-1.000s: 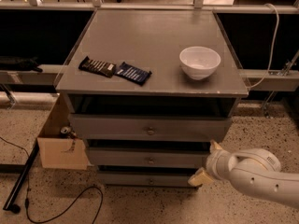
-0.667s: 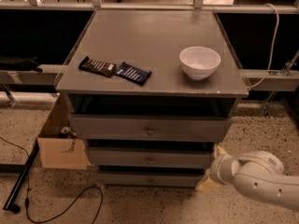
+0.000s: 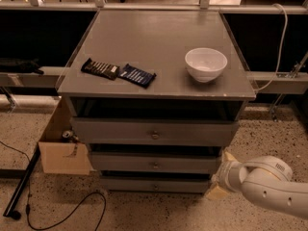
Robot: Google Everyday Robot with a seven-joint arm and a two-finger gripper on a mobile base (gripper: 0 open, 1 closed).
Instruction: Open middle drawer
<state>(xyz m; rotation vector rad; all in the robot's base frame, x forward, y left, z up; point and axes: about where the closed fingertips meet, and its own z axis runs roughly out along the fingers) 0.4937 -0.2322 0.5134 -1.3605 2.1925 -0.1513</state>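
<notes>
Gripper point(image 3: 221, 175): spread, empty, off the middle drawer's point(image 3: 126, 163) right end.
Risk: approaching this low, we may catch the bottom drawer point(image 3: 144, 184).

high front view down onto cabinet point(image 3: 154, 42); gripper point(image 3: 220, 175) lower right.

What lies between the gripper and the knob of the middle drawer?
In the camera view, only the bare grey front of the middle drawer lies there; the gripper is by its right end.
</notes>
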